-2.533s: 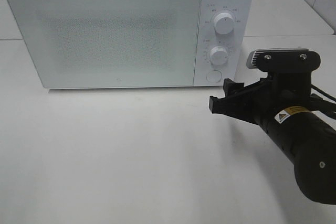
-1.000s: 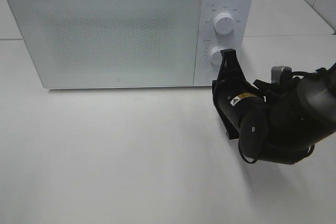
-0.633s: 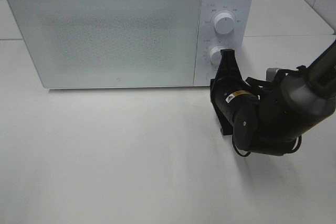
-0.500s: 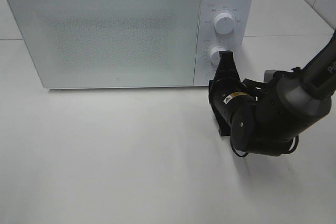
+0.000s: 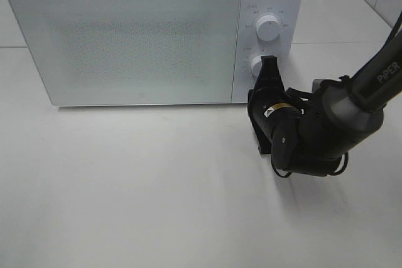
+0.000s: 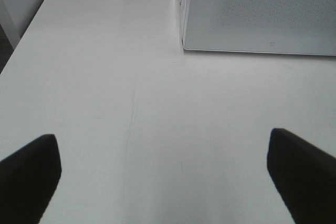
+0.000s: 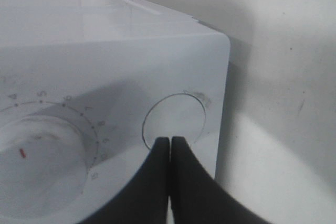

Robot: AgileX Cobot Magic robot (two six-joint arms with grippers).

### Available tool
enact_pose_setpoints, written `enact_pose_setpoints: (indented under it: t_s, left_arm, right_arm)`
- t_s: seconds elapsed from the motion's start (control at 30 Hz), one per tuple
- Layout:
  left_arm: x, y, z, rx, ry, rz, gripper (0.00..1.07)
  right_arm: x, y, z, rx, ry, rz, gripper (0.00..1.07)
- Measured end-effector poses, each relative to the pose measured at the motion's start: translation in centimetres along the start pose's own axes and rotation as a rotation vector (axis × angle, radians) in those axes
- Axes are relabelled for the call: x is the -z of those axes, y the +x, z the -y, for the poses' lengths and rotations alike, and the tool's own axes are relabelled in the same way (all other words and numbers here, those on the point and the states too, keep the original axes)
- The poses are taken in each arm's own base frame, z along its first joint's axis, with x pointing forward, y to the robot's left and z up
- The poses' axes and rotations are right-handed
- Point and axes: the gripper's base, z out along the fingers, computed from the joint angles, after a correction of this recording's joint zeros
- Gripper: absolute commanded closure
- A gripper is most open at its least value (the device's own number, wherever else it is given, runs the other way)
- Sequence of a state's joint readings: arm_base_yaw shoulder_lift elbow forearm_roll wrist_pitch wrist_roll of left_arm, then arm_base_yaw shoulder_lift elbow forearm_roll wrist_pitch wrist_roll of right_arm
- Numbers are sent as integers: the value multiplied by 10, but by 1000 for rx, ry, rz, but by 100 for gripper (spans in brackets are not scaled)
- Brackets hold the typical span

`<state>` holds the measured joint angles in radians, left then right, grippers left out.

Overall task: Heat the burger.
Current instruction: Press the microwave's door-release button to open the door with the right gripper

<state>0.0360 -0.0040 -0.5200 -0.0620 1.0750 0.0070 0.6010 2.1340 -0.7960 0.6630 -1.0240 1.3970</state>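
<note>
The burger is not in view in any frame. The white microwave [image 5: 125,36] stands at the back of the table with its door closed. My right gripper [image 5: 257,92] is shut and empty, turned on its side, with its tips at the round button low on the control panel. In the right wrist view the shut gripper [image 7: 169,141] touches the lower rim of that round button [image 7: 176,115]. My left gripper [image 6: 163,177] is open and empty over bare table near the microwave's left front corner [image 6: 185,48]. It does not show in the exterior view.
Two white dials sit on the control panel, the upper dial [image 5: 268,28] in full view and the lower dial [image 5: 256,64] partly behind my right gripper. The lower dial also shows in the right wrist view [image 7: 37,156]. The white table [image 5: 125,180] spreads in front of the microwave.
My right arm has rolled its wrist onto its side and moved left and forward to the microwave's lower button, edging closer over the last second. The microwave door stays closed.
</note>
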Motion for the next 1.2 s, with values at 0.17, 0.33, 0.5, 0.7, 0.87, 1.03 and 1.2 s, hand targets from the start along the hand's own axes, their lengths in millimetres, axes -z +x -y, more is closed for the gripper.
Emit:
enact_pose_setpoints:
  t_s: [0.17, 0.33, 0.5, 0.7, 0.87, 1.03, 1.2]
  left_arm:
    - [0, 0, 0, 0, 0, 0, 6]
    - [0, 0, 0, 0, 0, 0, 6]
    - [0, 0, 0, 0, 0, 0, 6]
    - [0, 0, 0, -1, 0, 0, 6]
    - [0, 0, 0, -2, 0, 0, 6]
    - [0, 0, 0, -2, 0, 0, 6]
    - [0, 0, 0, -2, 0, 0, 6]
  right_arm:
    - [-5, 2, 2, -5, 0, 6, 107]
    - [-9, 1, -2, -18, -13, 18, 107]
    - [-13, 0, -4, -16, -1, 32, 107]
    - [-15, -1, -6, -18, 7, 58, 107]
    - [-16, -2, -6, -21, 10, 76, 107]
    - [-18, 0, -8, -38, 19, 80, 107]
    - [-25, 5, -5, -54, 28, 84, 107]
